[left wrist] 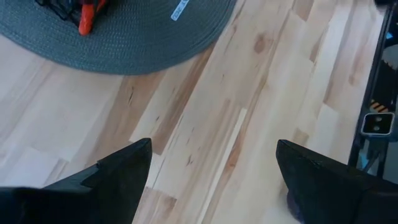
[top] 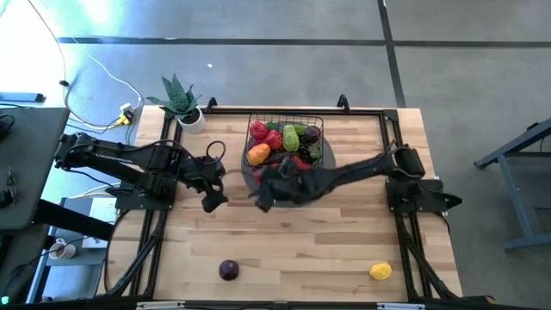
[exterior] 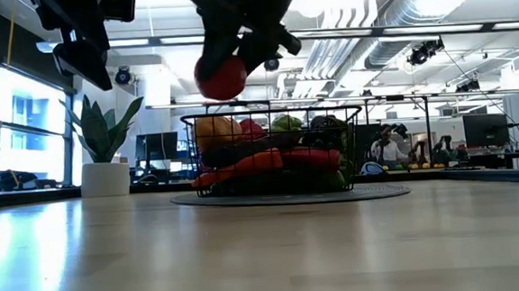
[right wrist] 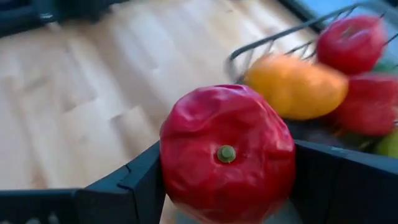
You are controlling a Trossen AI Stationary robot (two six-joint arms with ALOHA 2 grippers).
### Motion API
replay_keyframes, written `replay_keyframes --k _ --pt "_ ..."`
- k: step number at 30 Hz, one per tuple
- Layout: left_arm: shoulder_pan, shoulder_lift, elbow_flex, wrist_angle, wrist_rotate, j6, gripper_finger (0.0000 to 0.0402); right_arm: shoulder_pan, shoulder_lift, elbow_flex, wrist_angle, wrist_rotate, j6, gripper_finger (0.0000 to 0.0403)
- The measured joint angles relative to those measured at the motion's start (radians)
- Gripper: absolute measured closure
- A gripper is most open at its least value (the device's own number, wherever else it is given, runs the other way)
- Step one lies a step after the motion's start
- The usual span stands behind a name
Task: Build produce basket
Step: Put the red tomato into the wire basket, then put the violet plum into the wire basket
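While our right gripper (right wrist: 227, 180) clamps a red fruit (right wrist: 227, 152) in the air beside the basket (top: 287, 120), we are mid-delivery; next we must carry it over the rim and let go. Our left gripper (left wrist: 211, 171) waits open and empty.

Your right arm is reaching in from the right side toward the middle of the table, its right hand (right wrist: 227, 186) raised off the surface with both fingers pressing on something between them. Your left arm is waiting folded at the left, its left hand (left wrist: 211, 168) hanging with fingers spread wide.
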Motion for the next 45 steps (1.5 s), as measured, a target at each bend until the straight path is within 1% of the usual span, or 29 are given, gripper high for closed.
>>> replay_keyframes --k 8,11,18,22,27,30,36,41,43,45 --pt "-0.002 0.000 0.000 -0.042 0.000 0.041 0.0067 -0.152 -0.042 0.000 -0.005 -0.010 -0.174 0.0165" --pt "-0.002 0.000 0.000 -0.048 0.000 0.047 0.0067 -0.209 -0.049 0.000 -0.010 -0.031 -0.236 0.0165" --pt "-0.002 0.000 0.000 -0.048 -0.013 0.047 0.0067 -0.330 -0.049 0.000 -0.008 -0.131 -0.354 0.0165" --pt "-0.002 0.000 0.000 -0.048 -0.031 0.046 0.0067 -0.390 -0.049 0.000 -0.007 -0.141 -0.365 0.0161" --pt "-0.002 0.000 0.000 -0.048 -0.056 0.047 0.0067 -0.455 -0.049 0.000 -0.007 -0.186 -0.365 0.0150" --pt "-0.002 0.000 0.000 -0.048 -0.071 0.047 0.0067 -0.482 -0.049 0.000 -0.007 -0.187 -0.363 0.0140" --pt "-0.002 0.000 0.000 -0.048 -0.094 0.047 0.0067 -0.495 -0.049 0.000 -0.004 -0.215 -0.371 0.0121" --pt "-0.001 0.000 0.000 -0.048 -0.109 0.047 0.0067 -0.494 -0.049 0.000 0.033 -0.223 -0.387 0.0099" --pt "-0.001 0.000 0.000 -0.048 -0.109 0.047 0.0067 -0.501 -0.049 0.000 0.041 -0.242 -0.367 0.0089" --pt "-0.001 0.000 0.000 -0.048 -0.112 0.046 0.0067 -0.515 -0.049 0.000 0.043 -0.287 -0.340 0.0078"
